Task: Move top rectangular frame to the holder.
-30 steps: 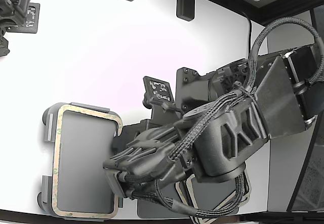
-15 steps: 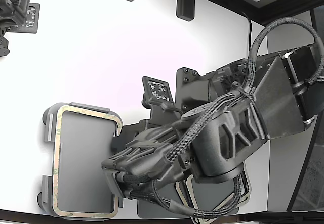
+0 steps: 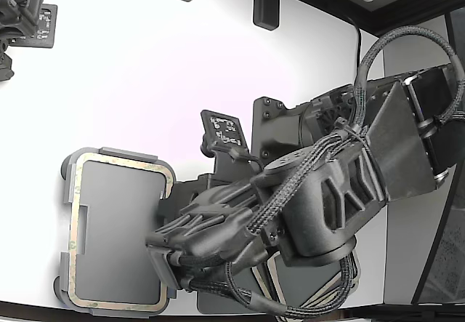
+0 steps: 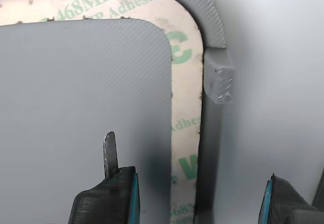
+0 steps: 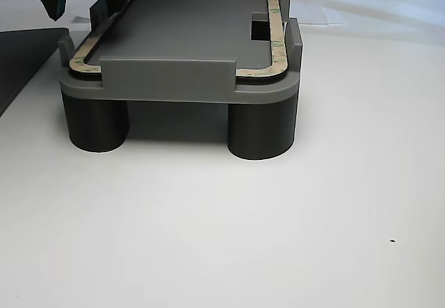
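The top rectangular frame [image 3: 70, 227] is lying flat inside the holder [image 5: 174, 85], within its raised tabs (green lettering is showing on the tan strip). The gripper [image 4: 197, 196] is hovering over one long side of it, fingers [image 4: 109, 198] spread apart, gripping nothing.

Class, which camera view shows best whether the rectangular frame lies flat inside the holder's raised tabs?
The other view: seen low from the side, the frame lies flat on the holder between its tabs. The exterior view shows its outline from above, one edge hidden by the arm. The wrist view shows one corner only.
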### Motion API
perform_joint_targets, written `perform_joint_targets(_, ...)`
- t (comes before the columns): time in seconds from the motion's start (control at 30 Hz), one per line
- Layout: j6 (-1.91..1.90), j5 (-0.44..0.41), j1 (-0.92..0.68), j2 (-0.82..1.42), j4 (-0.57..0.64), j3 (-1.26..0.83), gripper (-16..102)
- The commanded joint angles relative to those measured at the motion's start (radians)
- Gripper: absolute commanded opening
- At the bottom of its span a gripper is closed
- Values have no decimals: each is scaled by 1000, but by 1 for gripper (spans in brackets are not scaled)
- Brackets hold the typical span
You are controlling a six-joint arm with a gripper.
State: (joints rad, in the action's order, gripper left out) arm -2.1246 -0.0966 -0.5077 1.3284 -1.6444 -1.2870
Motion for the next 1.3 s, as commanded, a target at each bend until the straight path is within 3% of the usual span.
perform_joint_targets(0.0, 21, -9, 6, 38, -11, 38, 100)
perform_joint_targets(0.13, 107, -46, -2, 72, -11, 64, 100)
perform_joint_targets(0.37, 558, -207, -26, 232, 25, 17, 100)
perform_joint_targets(0.73, 1247, -301, 20, 543, 146, -140, 100)
perform_joint_targets(0.9, 1592, -285, 135, 713, 167, -256, 100)
perform_joint_targets(1.1, 1891, -106, 373, 1005, 402, -601, 100)
perform_joint_targets(1.27, 1987, -48, 449, 1157, 541, -795, 100)
